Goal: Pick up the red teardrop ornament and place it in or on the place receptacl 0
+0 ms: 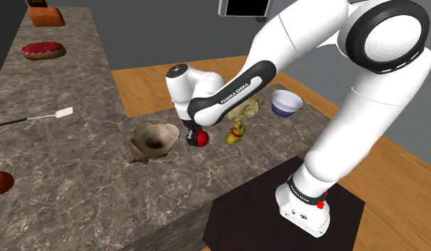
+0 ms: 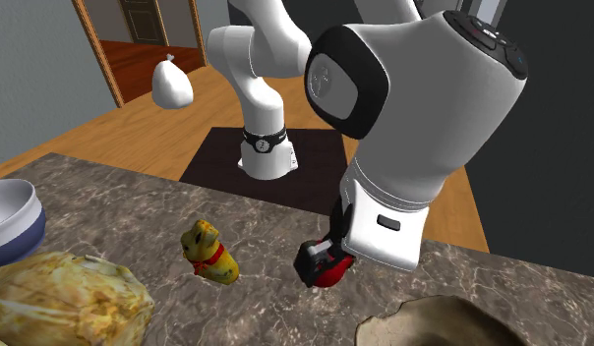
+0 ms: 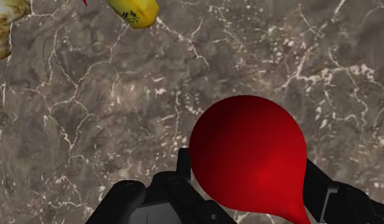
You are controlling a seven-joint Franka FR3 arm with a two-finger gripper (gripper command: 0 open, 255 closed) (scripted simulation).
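Jaws tight around red ornament (image 3: pixel 248 159)

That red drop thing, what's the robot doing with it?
The robot's black gripper clasps the red ornament between its two fingers, low by the stone counter. A brownish bowl sits close beside it on one side, and a little yellow dog toy stands on the other. The ornament is not in the bowl yet.

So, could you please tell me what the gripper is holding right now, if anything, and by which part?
The gripper holds the red teardrop ornament, with its fingers clasping the two sides of the bulb, toward the tapered end.
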